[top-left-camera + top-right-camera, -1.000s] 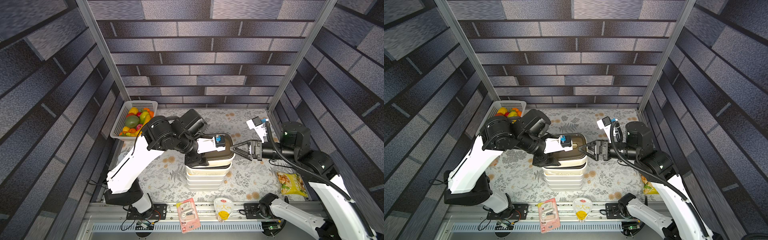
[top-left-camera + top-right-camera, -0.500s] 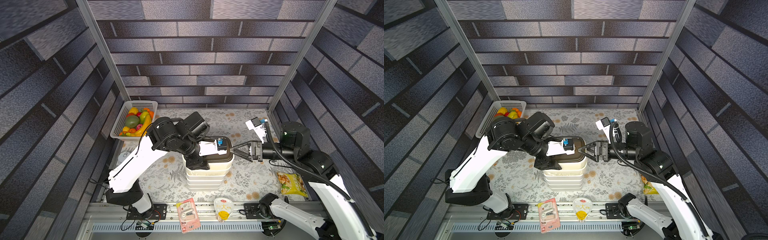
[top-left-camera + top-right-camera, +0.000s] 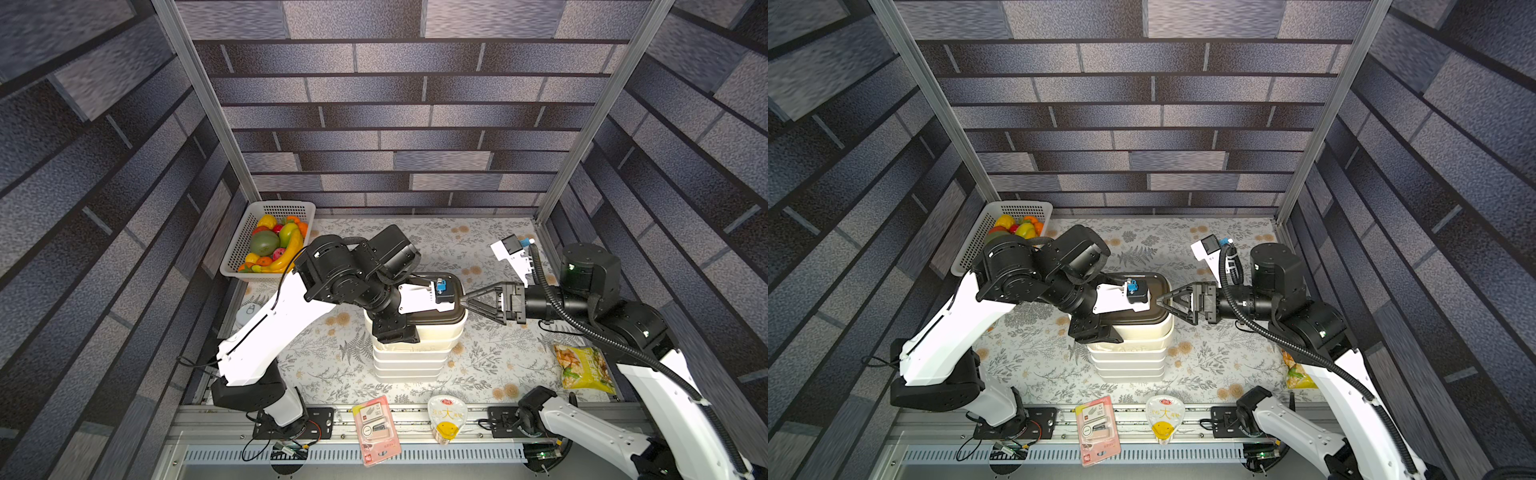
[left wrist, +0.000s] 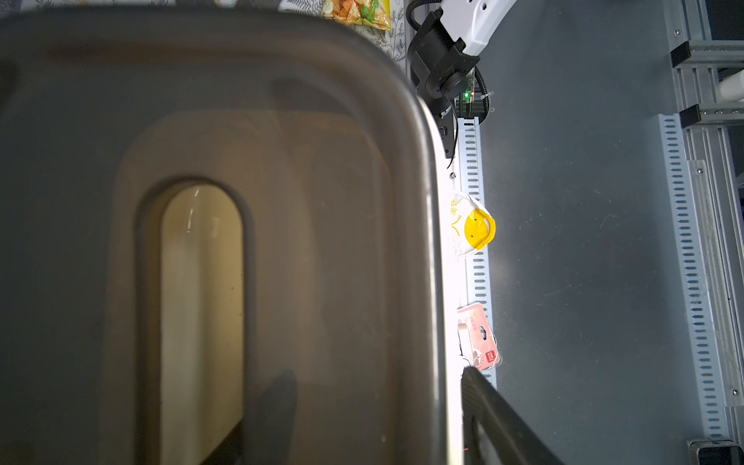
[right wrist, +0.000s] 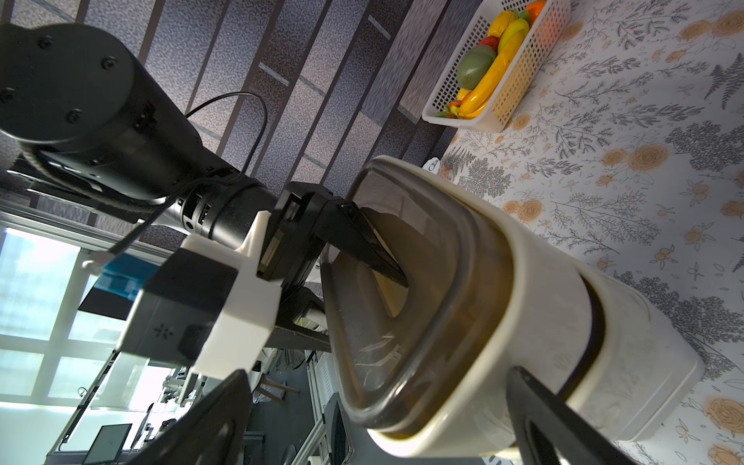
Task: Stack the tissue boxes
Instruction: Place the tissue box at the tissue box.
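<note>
A stack of white tissue boxes (image 3: 407, 361) (image 3: 1129, 365) stands mid-table. The top tissue box has a dark brown slotted lid (image 3: 436, 318) (image 3: 1142, 318) (image 4: 322, 201) (image 5: 443, 249). My left gripper (image 4: 354, 402) reaches over this lid. One finger sits in the slot and the other finger (image 4: 487, 406) stands outside the rim with a gap, so the gripper is open. My right gripper (image 3: 467, 300) (image 3: 1160, 300) (image 5: 378, 374) stands open at the top box's right end. One of its fingers is over the lid and one beside the wall, without pressing.
A white fruit basket (image 3: 266, 245) stands at the back left. A snack bag (image 3: 584, 368) lies at the right. A pink package (image 3: 376, 428) and a white-and-yellow pouch (image 3: 446, 419) lie on the front rail. A small grey disc (image 3: 249, 311) lies at the left edge.
My left arm's elbow has shifted slightly right and its jaws have widened off the top box's lid. The right arm has stayed where it was, open.
</note>
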### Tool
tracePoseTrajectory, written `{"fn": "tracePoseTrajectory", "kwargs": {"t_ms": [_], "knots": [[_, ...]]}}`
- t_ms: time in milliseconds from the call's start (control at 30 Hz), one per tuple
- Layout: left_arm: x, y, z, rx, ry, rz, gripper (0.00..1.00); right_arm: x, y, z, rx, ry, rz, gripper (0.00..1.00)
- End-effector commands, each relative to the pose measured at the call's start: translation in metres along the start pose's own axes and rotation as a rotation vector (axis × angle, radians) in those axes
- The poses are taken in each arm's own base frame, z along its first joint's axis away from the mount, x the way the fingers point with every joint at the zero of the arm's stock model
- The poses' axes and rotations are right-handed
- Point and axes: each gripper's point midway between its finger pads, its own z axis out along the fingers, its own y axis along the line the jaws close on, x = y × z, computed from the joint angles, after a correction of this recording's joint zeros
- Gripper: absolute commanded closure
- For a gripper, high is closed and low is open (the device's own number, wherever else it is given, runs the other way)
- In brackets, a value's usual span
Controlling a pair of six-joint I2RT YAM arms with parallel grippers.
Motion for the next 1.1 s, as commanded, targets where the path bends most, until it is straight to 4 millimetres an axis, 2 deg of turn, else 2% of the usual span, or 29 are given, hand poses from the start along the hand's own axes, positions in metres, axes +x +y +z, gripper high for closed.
{"fn": "tracePoseTrajectory", "kwargs": {"t_ms": [0,367,700,1067], "knots": [[0.019,-0.013,0.000,0.049,0.081,-0.002,0.33,-0.001,0.007,-0.008,0.009,-0.024,-0.052,0.00],[0.008,-0.010,-0.011,0.003,0.027,0.020,0.30,-0.007,0.005,-0.011,0.053,-0.045,-0.073,0.00],[0.005,-0.008,-0.020,-0.026,0.013,0.034,0.28,-0.005,-0.036,-0.007,0.236,-0.021,-0.059,0.01],[0.003,-0.011,-0.025,-0.032,0.000,0.046,0.27,-0.004,-0.061,-0.001,0.323,-0.005,-0.032,0.01]]}}
